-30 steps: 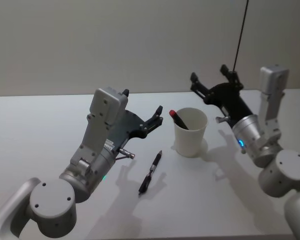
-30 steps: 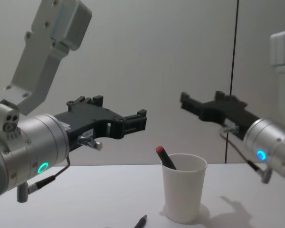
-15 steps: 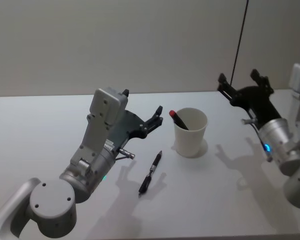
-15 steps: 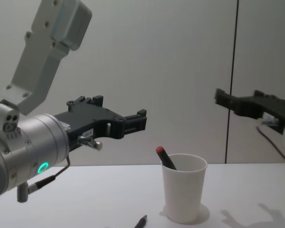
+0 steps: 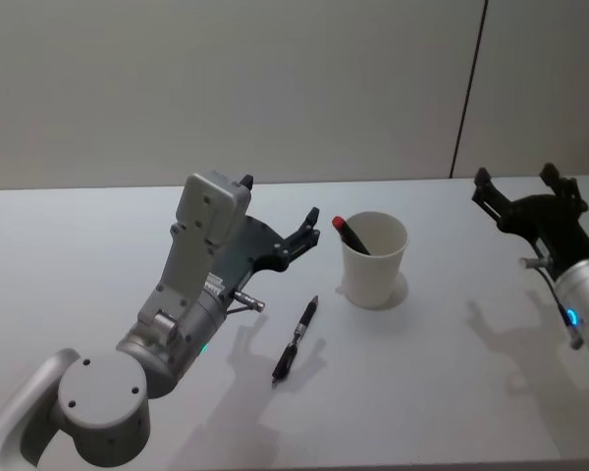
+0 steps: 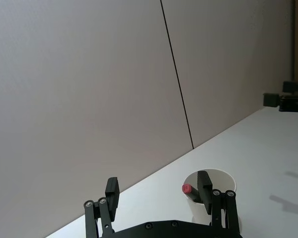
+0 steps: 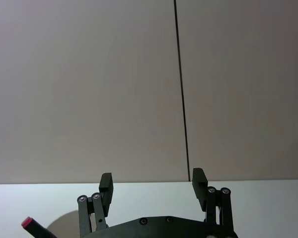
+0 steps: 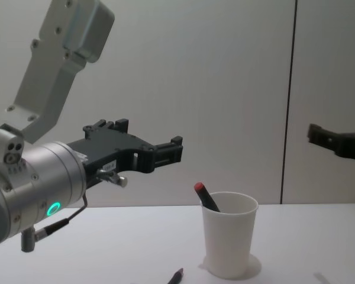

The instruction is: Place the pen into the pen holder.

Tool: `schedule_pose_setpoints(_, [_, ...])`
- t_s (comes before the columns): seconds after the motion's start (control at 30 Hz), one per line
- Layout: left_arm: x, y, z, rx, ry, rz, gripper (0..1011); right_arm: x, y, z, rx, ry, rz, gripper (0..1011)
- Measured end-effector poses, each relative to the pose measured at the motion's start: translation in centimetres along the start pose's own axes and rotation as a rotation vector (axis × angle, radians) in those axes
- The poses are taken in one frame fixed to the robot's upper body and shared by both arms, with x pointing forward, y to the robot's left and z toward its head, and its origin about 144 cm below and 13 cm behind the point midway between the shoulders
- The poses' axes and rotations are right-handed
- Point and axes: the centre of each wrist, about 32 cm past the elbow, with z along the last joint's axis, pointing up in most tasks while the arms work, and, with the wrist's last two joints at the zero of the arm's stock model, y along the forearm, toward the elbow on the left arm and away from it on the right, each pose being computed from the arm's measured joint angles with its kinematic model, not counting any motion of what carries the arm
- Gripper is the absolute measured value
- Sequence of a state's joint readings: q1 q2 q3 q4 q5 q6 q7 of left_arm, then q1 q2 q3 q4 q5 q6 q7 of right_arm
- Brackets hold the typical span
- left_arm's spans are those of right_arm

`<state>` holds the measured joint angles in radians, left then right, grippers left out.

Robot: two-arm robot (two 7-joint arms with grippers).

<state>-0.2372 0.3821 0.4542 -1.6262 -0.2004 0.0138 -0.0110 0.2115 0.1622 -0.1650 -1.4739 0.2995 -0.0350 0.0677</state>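
Note:
The pen holder (image 5: 374, 263), a white paper cup (image 8: 229, 245), stands mid-table with a red-capped pen (image 5: 347, 232) leaning inside it. A black pen (image 5: 295, 340) lies flat on the table, left of and nearer than the cup; its tip pokes into the chest view (image 8: 176, 276). My left gripper (image 5: 312, 227) hovers open above the table, left of the cup and beyond the black pen, holding nothing (image 6: 158, 187). My right gripper (image 5: 516, 183) is open and empty, raised well to the right of the cup (image 7: 152, 179).
The white table (image 5: 432, 392) runs back to a plain grey wall with a dark vertical seam (image 5: 468, 88). The left arm's grey forearm (image 5: 191, 285) rises over the table's front left.
My right gripper has drawn away from behind the cup to the far right, staying open. The left arm, the cup and both pens have not moved.

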Motion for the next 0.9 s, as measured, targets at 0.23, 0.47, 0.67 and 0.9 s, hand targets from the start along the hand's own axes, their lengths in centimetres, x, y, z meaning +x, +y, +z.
schedule_pose_setpoints(0.23, [0.0,0.0,0.0,0.0,0.0,0.0,1000,0.6,-1.4,0.2,-0.021,-0.005,-0.023,1002])
schedule_pose_setpoints(0.47, [0.0,0.0,0.0,0.0,0.0,0.0,1000,0.9,-2.2,0.4,-0.032,-0.009,-0.036,1002])
schedule_pose_setpoints(0.67, [0.0,0.0,0.0,0.0,0.0,0.0,1000,1.0,-2.5,0.5,-0.038,-0.01,-0.041,1002])
schedule_pose_setpoints(0.9, [0.0,0.0,0.0,0.002,0.001,0.0,1000,1.1,-2.8,0.5,-0.042,-0.012,-0.045,1002])
